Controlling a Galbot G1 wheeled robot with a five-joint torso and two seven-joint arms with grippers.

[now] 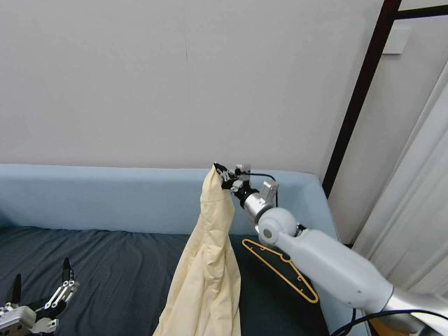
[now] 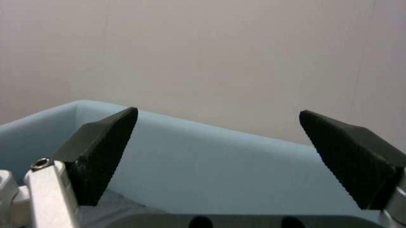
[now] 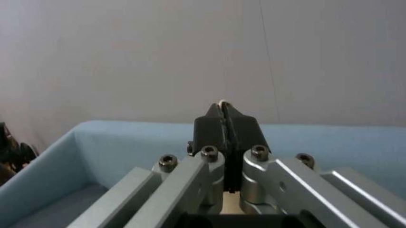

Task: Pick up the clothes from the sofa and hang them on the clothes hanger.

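No txt, labels, brand marks, nos. or signs legible in any view. Clothes (image 1: 203, 266), sofa (image 1: 105, 199), wall (image 1: 140, 84) & robot arm casing (image 1: 336, 269) look plain, no print.

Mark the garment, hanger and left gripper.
Garment (image 1: 210, 266): head view, middle of the hanging cloth.
Hanger (image 1: 269, 266): head view, its lower bar.
Left gripper (image 2: 218, 112): left wrist view, midway between the open fingertips.
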